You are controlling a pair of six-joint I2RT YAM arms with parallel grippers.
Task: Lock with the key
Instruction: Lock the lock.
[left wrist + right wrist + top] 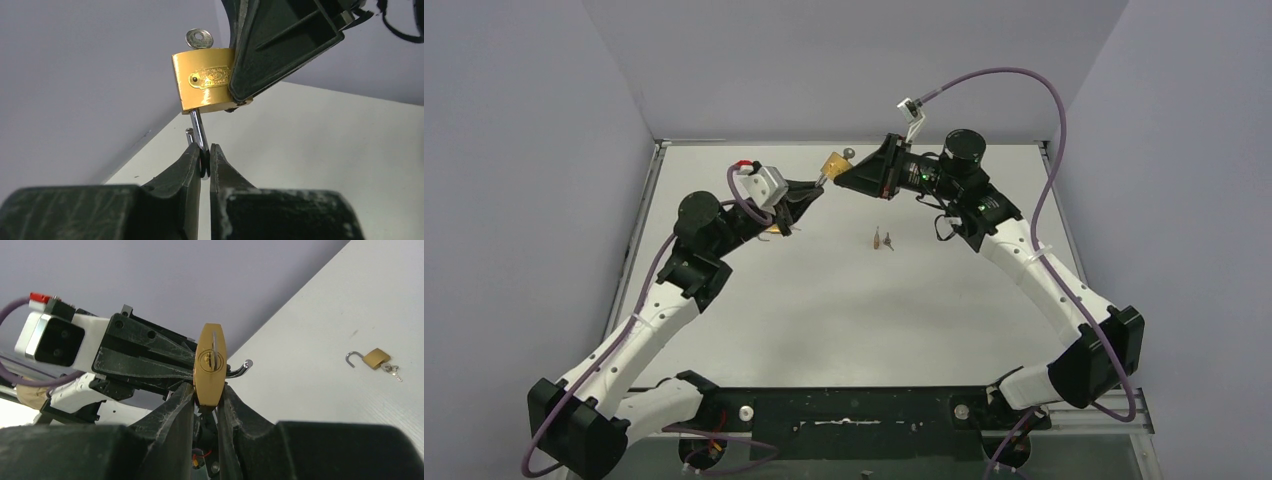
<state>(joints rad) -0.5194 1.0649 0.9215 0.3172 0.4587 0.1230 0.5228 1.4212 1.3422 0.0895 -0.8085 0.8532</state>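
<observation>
What I can't see around the held padlock (202, 80)
From the left wrist, a finger (280, 45) of the right gripper (207, 388) covers its right side, the shackle (198, 131) bend disappears between the fingers (187, 170) of the left gripper (205, 146), and its plate lettering is unreadable; from above, the small objects (883, 240) lying near the padlock are too tiny to identify.

It was a robot lab cell: bare lilac walls (524, 150) boxed in a white worktop (844, 310), with left arm (649, 320) and right arm (1044, 280) bolted on.
</observation>
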